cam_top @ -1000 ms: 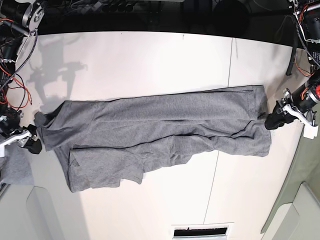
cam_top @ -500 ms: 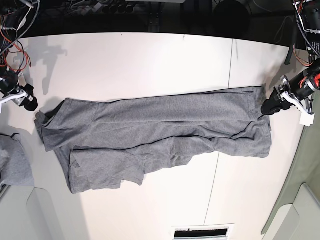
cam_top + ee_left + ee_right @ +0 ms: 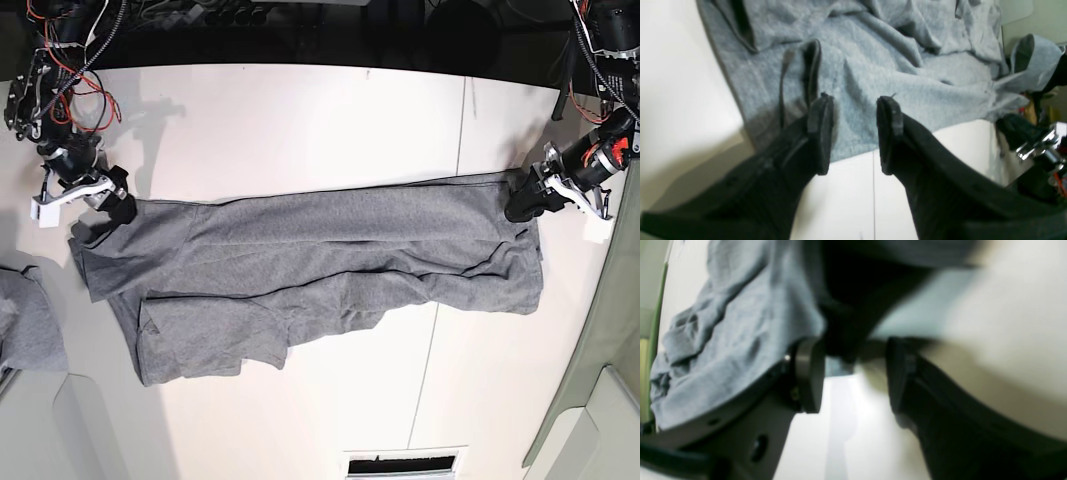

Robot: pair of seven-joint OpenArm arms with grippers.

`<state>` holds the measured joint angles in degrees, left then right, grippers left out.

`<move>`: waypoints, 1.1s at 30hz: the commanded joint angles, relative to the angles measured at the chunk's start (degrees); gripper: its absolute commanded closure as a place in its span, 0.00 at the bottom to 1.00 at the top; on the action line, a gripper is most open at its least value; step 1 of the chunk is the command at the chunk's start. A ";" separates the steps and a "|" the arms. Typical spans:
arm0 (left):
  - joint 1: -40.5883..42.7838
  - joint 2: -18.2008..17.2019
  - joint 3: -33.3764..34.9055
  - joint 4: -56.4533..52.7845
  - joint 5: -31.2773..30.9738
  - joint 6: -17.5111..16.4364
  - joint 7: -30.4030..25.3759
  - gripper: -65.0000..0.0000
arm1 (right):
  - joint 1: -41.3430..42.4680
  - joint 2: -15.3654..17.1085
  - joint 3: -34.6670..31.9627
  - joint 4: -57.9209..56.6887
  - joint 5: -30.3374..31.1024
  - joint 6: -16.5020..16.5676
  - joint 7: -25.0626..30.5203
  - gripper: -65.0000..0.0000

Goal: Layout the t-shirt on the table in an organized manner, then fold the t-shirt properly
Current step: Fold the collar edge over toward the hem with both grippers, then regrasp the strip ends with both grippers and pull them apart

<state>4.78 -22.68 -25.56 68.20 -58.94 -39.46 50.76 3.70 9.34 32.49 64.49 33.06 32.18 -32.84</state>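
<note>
Base view shows the t-shirt stretched across the middle of the white counter, rumpled and partly doubled over itself rather than spread flat. Its long axis runs from one arm toward the other, so each hand sits at one end of the cloth. The left hand is at the shirt's end on that view's right, at the far corner of that end, touching or just over the fabric edge. The right hand is at the opposite end, likewise at the far corner.

From the left wrist camera, the left hand has its two dark fingers spread apart, with grey cloth lying beyond and between the tips but nothing pinched. The shirt edge crosses just under the fingertips, and bare counter shows nearer the wrist.

The right wrist camera is blurred, yet the right hand also looks spread, with a gap between its pads and no cloth caught in it. The shirt lies beside one finger, toward the left of that picture.

Both hands seem poised to take hold of the far corners at either end. Though neither is nearer than the other, the coming move likely turns on the right hand going on alone to the near corner of its end while the left hand stays put.

A smaller bunch of grey cloth lies apart from the shirt, at the counter's edge below the right hand.
</note>
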 commanded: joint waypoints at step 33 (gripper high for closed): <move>-0.63 -1.01 -0.37 0.90 0.50 -0.54 -0.81 0.62 | 21.18 -1.90 -15.43 0.63 -9.84 -0.46 0.04 0.99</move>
<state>4.75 -22.70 -25.58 68.20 -57.28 -39.46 50.76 23.35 6.94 16.99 64.42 22.39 31.64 -33.91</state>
